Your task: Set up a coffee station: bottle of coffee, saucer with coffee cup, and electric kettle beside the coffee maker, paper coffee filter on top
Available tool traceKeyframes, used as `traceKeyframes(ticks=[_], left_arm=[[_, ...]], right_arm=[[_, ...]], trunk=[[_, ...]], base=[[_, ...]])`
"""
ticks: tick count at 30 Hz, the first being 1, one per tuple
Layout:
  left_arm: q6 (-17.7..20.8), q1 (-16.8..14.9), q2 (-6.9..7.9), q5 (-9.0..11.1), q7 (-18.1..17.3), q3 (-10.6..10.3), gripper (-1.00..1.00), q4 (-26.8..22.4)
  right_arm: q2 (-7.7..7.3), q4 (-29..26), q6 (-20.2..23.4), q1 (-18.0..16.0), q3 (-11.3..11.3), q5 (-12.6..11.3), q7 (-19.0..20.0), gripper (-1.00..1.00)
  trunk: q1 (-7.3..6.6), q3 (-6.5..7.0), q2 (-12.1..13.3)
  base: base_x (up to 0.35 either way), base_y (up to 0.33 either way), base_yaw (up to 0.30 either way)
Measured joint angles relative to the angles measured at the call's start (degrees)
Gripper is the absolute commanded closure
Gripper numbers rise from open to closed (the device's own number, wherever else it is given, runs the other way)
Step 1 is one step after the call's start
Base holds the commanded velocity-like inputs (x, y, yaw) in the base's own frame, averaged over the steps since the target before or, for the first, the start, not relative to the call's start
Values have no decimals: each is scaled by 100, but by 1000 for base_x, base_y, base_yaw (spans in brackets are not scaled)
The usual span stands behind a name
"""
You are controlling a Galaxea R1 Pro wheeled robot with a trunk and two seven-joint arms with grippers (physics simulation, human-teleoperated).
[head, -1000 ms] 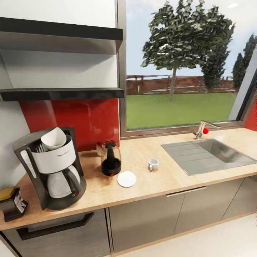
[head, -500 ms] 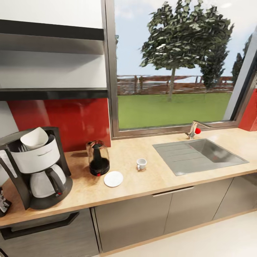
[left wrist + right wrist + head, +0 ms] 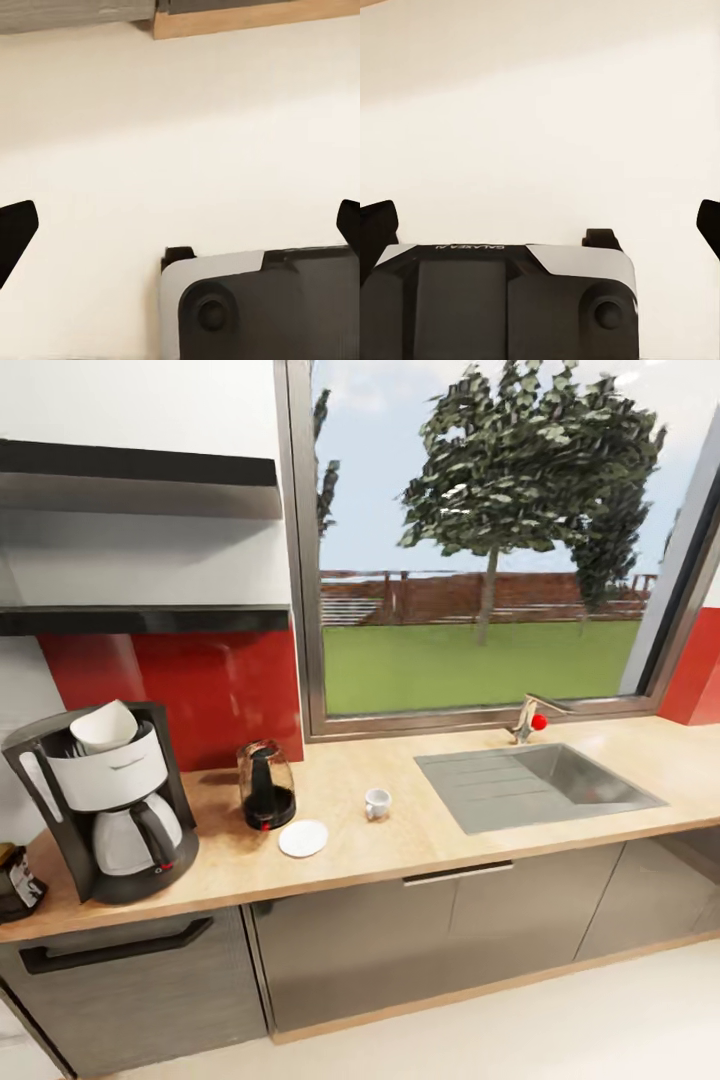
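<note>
- Left pincer (image 3: 180, 225): dark fingertips (image 3: 15, 229) sit at opposite edges of the left wrist view, spread wide, nothing between them; pale floor (image 3: 180, 127) beyond, with a wooden plinth strip (image 3: 255, 16) at the far edge.
- Right pincer (image 3: 540, 225): fingertips (image 3: 376, 225) likewise far apart, nothing held; plain pale floor behind.
- Both wrist cameras look down at the floor past the robot's own grey-black body parts.
- Coffee maker (image 3: 110, 810): upright at the left end of the counter (image 3: 450, 840), carafe handle facing front-right.
- Paper coffee filter (image 3: 103, 726): on top of the coffee maker, mouth tilted up and left.
- Bottle of coffee (image 3: 18, 880): on the counter just left of the coffee maker, partly cut by the frame edge.
- Electric kettle (image 3: 265, 785): upright, right of the coffee maker.
- Saucer (image 3: 303, 838): flat, just front-right of the kettle.
- Coffee cup (image 3: 377, 803): upright on the counter right of the saucer, apart from it.
- Sink (image 3: 535, 785) and tap (image 3: 527, 718) farther right, under the window (image 3: 480, 540).
- Kitchen shelf (image 3: 150, 620) above the coffee maker.
</note>
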Motion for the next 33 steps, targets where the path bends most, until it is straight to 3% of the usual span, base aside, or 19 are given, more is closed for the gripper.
traceKeyframes(ticks=[9, 13, 21, 22, 23, 24, 28, 33], left_arm=[[-7, -52, -16, 9, -7, 2, -100, -95], [-4, -59, -10, 5, -28, -5, -100, -349], [-3, -360, -3, 20, -65, 17, -100, -1033], [-1, -444, -4, 33, -70, 18, -100, -1135], [68, -647, -52, 53, -63, 12, -100, -1563], [84, -1013, -67, 63, -61, 19, -100, -1834], [119, -1115, -79, 60, -54, 18, -100, -2567], [333, -1222, -23, 163, -50, 69, -100, -3227]], right_arm=[[-52, -7, 3, 1, 17, 27, 1, -100], [-172, -15, 0, 1, 16, 34, 5, -100], [-203, -279, -6, 0, 9, 29, -15, -100], [-203, -285, -6, 1, 6, 29, -22, -100], [-203, -438, -69, -1, 10, 30, -32, -100], [-203, -513, -110, -1, 9, 30, -31, -100], [-198, -963, -379, 1, 13, 29, 1, -100], [-175, -1642, -1035, 0, 36, 27, 150, -100]], trunk=[[-3, 4, -1], [-3, 5, 0], [-3, 22, 0], [-3, 24, 0], [-3, 23, 0], [-3, 26, 0], [-3, 26, 0], [-3, 25, -1]], base=[[-80, -33, 125], [-2, -1, 5], [0, 0, -24], [0, 0, -4], [0, 0, -3], [0, 0, -2], [0, 0, 0], [0, 0, 0]])
